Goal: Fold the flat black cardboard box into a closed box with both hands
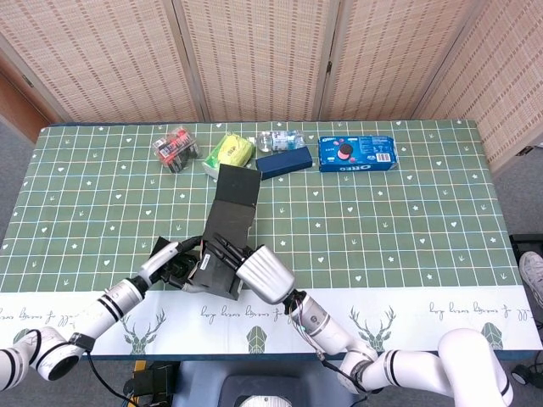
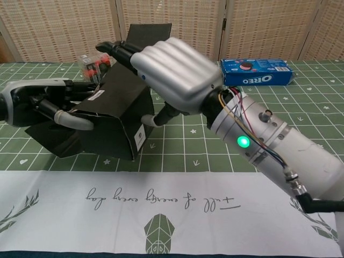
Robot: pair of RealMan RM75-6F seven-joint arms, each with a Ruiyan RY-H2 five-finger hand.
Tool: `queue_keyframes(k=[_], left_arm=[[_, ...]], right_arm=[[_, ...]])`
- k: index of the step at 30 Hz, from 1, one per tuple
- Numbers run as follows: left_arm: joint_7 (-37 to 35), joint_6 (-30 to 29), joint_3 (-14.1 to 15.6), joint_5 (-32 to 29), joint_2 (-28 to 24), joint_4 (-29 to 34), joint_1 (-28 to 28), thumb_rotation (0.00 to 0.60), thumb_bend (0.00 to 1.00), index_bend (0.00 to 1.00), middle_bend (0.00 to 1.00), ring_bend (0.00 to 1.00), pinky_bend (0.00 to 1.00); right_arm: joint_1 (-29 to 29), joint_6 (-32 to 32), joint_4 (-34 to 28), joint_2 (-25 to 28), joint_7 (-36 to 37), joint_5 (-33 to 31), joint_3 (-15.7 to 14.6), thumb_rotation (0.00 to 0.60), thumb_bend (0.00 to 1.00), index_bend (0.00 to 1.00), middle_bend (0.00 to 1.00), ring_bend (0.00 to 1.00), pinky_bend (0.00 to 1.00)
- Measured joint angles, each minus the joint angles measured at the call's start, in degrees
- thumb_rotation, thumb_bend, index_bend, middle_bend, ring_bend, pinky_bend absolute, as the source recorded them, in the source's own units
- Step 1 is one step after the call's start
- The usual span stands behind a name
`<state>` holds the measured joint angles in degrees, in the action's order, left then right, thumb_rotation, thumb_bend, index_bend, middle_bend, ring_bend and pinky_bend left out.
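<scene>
Near the table's point(image 1: 407, 220) front edge, the half-folded black cardboard box point(image 1: 227, 222) (rear flap raised) is held by the left hand point(image 2: 40, 102) at its open end and the right hand point(image 2: 166, 67) pressing on top.

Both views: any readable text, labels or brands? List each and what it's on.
"OREO": blue biscuit pack at the table's far side, clear in both views.
Script lettering on the tablecloth's white border: upside down to the cameras, reads "Full of energy every day" in the chest view.
White label on the black box: too small to read.
Labels on the red-and-clear pack, yellow-green pack, bottle and dark blue box: too small or blurred.
</scene>
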<state>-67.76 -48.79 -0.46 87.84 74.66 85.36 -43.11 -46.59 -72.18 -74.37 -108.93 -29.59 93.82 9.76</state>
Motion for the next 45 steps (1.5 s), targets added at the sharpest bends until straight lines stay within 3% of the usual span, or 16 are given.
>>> queue_keyframes(k=[10, 24, 45], left_arm=[[4.8, -1.4, 1.5, 1.3, 4.7, -5.2, 0.9, 0.600, 0.11, 0.16, 0.19, 0.58, 0.89], [9.1, -3.1, 4.3, 5.1, 9.4, -9.9, 0.9, 0.600, 0.11, 0.12, 0.16, 0.58, 0.89], [9.4, -5.9, 6.7, 7.1, 10.2, -11.9, 0.9, 0.600, 0.11, 0.03, 0.08, 0.56, 0.88]], right_arm=[[-1.0, 2.5, 5.3, -1.2, -0.7, 1.5, -2.3, 0.600, 0.24, 0.00, 0.17, 0.72, 0.98], [-0.6, 2.0, 11.8, -2.8, 5.7, 5.0, -6.0, 0.600, 0.26, 0.07, 0.21, 0.74, 0.98], [-1.7, 6.1, 7.8, 0.3, 6.9, 6.7, -8.0, 0.600, 0.29, 0.14, 0.28, 0.76, 0.98]])
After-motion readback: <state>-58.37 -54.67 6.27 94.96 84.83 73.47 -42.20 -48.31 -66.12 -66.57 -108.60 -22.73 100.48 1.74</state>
